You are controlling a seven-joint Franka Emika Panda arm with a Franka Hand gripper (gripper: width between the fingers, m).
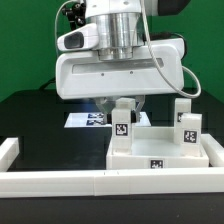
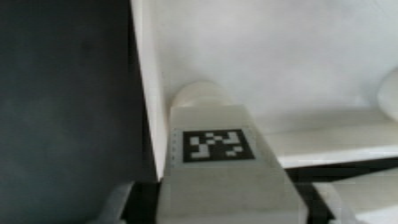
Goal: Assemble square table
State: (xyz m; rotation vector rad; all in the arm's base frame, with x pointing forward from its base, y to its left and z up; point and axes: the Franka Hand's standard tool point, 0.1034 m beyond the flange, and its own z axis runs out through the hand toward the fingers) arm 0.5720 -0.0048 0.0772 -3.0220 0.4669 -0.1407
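The square table's white tray-like tabletop (image 1: 165, 152) lies at the exterior view's right, with a tag on its front rim. A white tagged leg block (image 1: 122, 122) stands upright at its near left corner. My gripper (image 1: 122, 108) comes down from above and is shut on that leg. In the wrist view the leg (image 2: 217, 140) runs between my gripper (image 2: 217, 205), its tag facing the camera. Dark fingers (image 2: 132, 198) press against both of its sides. The tabletop's pale floor (image 2: 267, 60) lies beyond it.
More white tagged leg blocks (image 1: 187, 128) stand on the tabletop's right side. A long white border rail (image 1: 90, 181) runs along the front and turns back at the left. The marker board (image 1: 84, 119) lies on the black table behind the gripper.
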